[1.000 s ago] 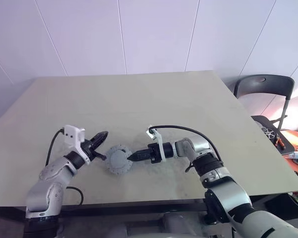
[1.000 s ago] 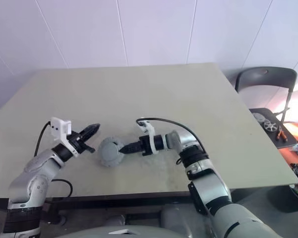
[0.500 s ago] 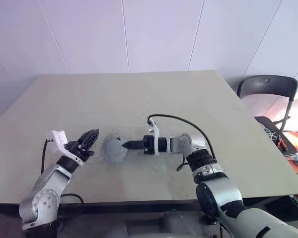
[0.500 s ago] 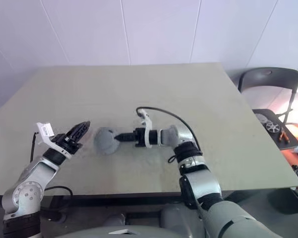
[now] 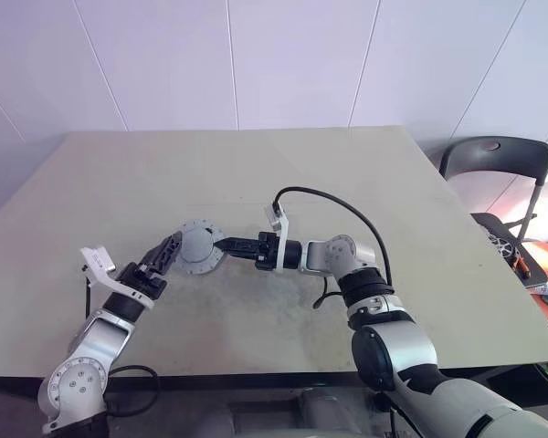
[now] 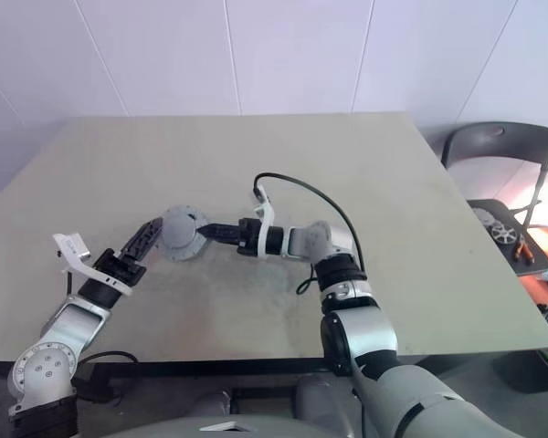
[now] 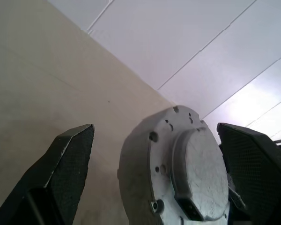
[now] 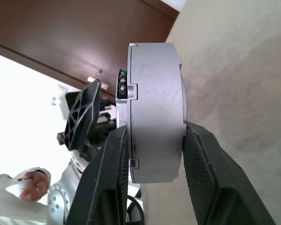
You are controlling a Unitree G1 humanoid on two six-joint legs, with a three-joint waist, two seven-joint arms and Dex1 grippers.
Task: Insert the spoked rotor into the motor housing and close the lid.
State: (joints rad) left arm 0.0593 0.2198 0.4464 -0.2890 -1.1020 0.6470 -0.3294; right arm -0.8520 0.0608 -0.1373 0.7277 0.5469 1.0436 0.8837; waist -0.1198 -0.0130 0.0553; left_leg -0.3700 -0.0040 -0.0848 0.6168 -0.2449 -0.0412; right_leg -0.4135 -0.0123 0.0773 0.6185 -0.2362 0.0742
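I see my right end effector point(image 5: 221, 245) pinching the motor housing point(image 5: 201, 247) above the tabletop point(image 5: 365, 173); my left end effector point(image 5: 167, 252), at its nine o'clock, is spread.

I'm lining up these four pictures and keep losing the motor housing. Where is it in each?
Left eye view: motor housing left of centre, above the table, clamped by the right claw.
Right eye view: left of centre, same grip.
Left wrist view: lower middle, between the left claw's open fingers.
Right wrist view: centre, edge-on.
Shared landmark: the right claw's black fingers on the housing.
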